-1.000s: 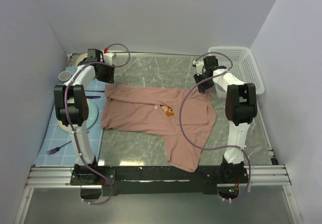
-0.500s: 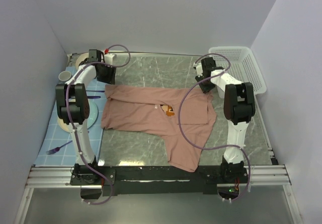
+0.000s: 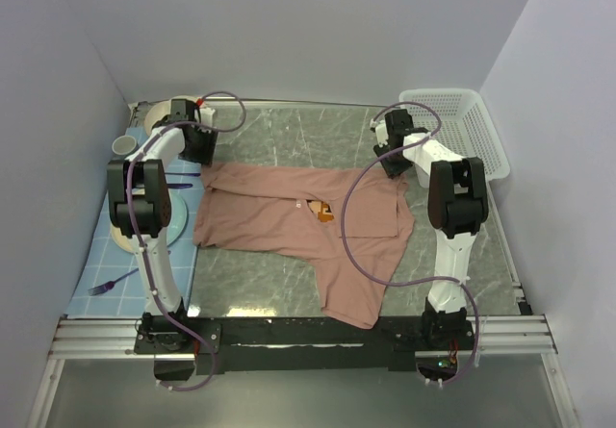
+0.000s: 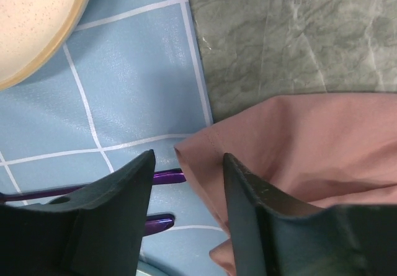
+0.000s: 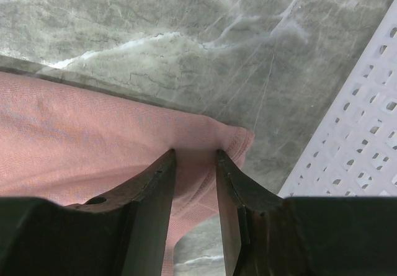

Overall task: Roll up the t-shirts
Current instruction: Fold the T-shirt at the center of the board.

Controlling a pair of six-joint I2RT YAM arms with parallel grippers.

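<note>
First, nearest you in the top view, the shirt (image 3: 298, 221) lies spread on the table (image 3: 260, 289) and fills the middle of the frame. One long part runs down toward the lower centre-right, and the wide body stretches left to right above it. Its small orange print (image 3: 322, 214) faces up near the centre. At lower left a utensil (image 3: 111, 283) lies on the blue mat (image 3: 125, 260). A plate (image 3: 176, 221) sits above it, partly behind your left arm.

Farther up, your left gripper (image 4: 188, 164) hangs over the shirt's upper-left corner, where the cloth overlaps the mat's edge. In the left wrist view its jaws stand well apart and hold nothing. The corner lies in the gap and under the right-hand finger, with a purple handle (image 4: 164, 177) showing just beside it. A cream dish (image 4: 31, 22) fills that view's upper left.

Your right gripper (image 5: 195, 155) is at the shirt's upper-right corner. In the right wrist view its jaws are a narrow way apart, with a hump of pink cloth between them at the tips. They only straddle it and do not pinch it yet.

Farthest back, a cup (image 3: 125, 145) stands at the left edge of the top view. The white basket (image 3: 438, 93) stands at upper right, near the right gripper.
</note>
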